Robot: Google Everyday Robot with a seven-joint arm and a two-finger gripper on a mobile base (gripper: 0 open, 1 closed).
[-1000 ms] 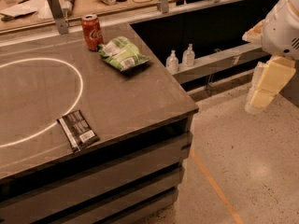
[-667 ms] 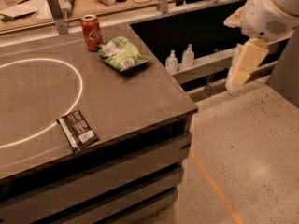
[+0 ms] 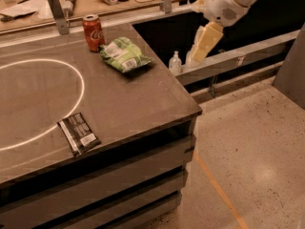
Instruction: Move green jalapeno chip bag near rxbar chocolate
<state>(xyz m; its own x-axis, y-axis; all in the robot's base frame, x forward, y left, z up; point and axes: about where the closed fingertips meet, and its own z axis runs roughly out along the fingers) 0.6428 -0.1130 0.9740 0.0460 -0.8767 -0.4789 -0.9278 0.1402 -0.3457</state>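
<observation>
The gripper (image 3: 204,44) is hanging past the edge of the table (image 3: 143,99), well apart from the green jalapeno chip bag (image 3: 125,55), its jaws fully open.

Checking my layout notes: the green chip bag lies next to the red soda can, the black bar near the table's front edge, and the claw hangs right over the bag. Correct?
One thing is off. In the camera view the claw hangs beyond the right edge of the table, apart from the green chip bag; the rest holds.
</observation>
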